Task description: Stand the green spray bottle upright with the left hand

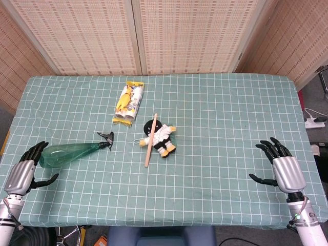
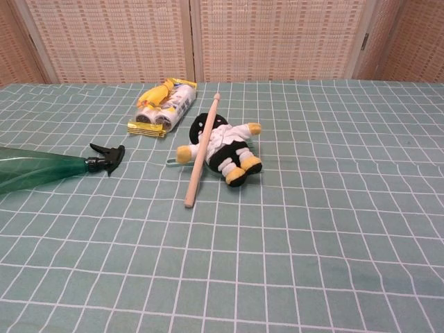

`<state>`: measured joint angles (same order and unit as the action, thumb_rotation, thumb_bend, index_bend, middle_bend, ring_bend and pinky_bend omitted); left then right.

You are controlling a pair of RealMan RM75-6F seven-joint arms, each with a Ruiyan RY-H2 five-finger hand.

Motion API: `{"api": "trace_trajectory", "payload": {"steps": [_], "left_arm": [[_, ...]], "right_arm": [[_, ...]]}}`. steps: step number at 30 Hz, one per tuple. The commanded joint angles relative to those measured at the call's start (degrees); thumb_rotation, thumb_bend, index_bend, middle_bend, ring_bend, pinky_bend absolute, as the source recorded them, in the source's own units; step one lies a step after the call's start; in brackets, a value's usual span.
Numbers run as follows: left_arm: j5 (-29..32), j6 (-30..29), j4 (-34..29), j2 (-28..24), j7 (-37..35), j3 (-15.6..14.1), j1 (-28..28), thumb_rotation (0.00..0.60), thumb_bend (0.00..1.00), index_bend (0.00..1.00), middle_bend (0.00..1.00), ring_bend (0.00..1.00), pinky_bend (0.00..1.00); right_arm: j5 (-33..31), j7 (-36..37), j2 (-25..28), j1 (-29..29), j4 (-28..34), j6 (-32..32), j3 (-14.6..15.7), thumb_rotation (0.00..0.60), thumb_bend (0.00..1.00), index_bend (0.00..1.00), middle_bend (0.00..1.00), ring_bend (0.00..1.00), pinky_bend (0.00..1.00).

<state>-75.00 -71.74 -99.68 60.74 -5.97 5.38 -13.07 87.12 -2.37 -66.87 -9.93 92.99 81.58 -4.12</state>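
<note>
At the table's left edge the green spray bottle lies on its side, nozzle toward the middle, its base just beside the left hand, whose spread, empty fingers look poised to grasp it.

Down on the bench, checked teal cloth all over. Far left, bottle lying flat on its side, green body running off the left edge, black trigger head pointing toward the middle. Just beyond it, packet, yellow and white, lying flat toward the back. Dead centre, doll on its back, black and white with yellow hands and feet. Laid across the doll's left side, stick, pale wood, slanting from the far end down toward the near side. Behind it all, woven screens standing along the back.
</note>
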Motion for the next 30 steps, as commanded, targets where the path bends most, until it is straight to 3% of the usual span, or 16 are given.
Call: {"api": "trace_trajectory", "payload": {"steps": [1, 13, 16, 20, 23, 27, 28, 29, 30], "left_arm": [[-0.03, -0.03, 0.16, 0.09, 0.3, -0.05, -0.01, 0.6, 0.21, 0.0, 0.0, 0.0, 0.08], [-0.55, -0.96, 0.37, 0.54, 0.39, 0.13, 0.12, 0.6, 0.21, 0.0, 0.0, 0.0, 0.09], [-1.76, -2.98, -0.86, 1.36, 3.91, 0.43, 0.02, 0.6, 0.21, 0.0, 0.0, 0.0, 0.09], [-2.28, -2.36, -10.8, 0.25, 14.78, 1.52, -2.67, 0.6, 0.21, 0.0, 0.0, 0.0, 0.1], [2.15, -1.23, -18.09, 1.42, 27.92, 3.41, -5.97, 0.6, 0.21, 0.0, 0.0, 0.0, 0.12], [7.54, -1.17, -21.14, 4.17, 37.07, 5.18, -8.88, 0.6, 0.21, 0.0, 0.0, 0.04, 0.16], [10.47, -0.21, -21.02, 6.42, 42.65, 6.4, -11.72, 0.6, 0.21, 0.0, 0.01, 0.05, 0.17], [15.61, -0.17, -16.89, 10.91, 53.43, 8.39, -16.62, 0.6, 0.21, 0.0, 0.01, 0.06, 0.18], [19.45, -1.39, -14.97, 13.81, 59.24, 9.3, -18.89, 0.6, 0.21, 0.0, 0.02, 0.07, 0.19]], "right_arm": [[0.15, -0.08, 0.04, -0.01, -0.04, 0.0, 0.06, 0.6, 0.0, 0.22, 0.17, 0.07, 0.21], [0.42, 0.36, 0.17, 0.16, 0.0, 0.27, 0.19, 0.6, 0.0, 0.22, 0.17, 0.07, 0.21], [0.67, 0.11, 0.04, 0.26, -0.06, 0.59, 0.24, 0.6, 0.0, 0.22, 0.17, 0.07, 0.21], [0.28, -0.34, 0.12, 0.13, 0.19, 0.09, 0.21, 0.6, 0.0, 0.22, 0.17, 0.07, 0.21], [0.42, -0.01, 0.36, 0.16, 0.32, 0.09, 0.28, 0.6, 0.0, 0.22, 0.17, 0.07, 0.21], [0.75, 0.83, 0.43, 0.21, 0.1, 0.27, 0.36, 0.6, 0.0, 0.22, 0.17, 0.07, 0.21], [0.79, 1.23, 0.53, 0.19, -0.11, 0.16, 0.42, 0.6, 0.0, 0.22, 0.17, 0.06, 0.21], [0.81, 1.97, 0.81, 0.08, -0.32, -0.21, 0.53, 0.6, 0.0, 0.22, 0.17, 0.06, 0.21], [0.89, 2.45, 0.97, 0.02, -0.39, -0.37, 0.59, 0.6, 0.0, 0.22, 0.17, 0.06, 0.21]]}}
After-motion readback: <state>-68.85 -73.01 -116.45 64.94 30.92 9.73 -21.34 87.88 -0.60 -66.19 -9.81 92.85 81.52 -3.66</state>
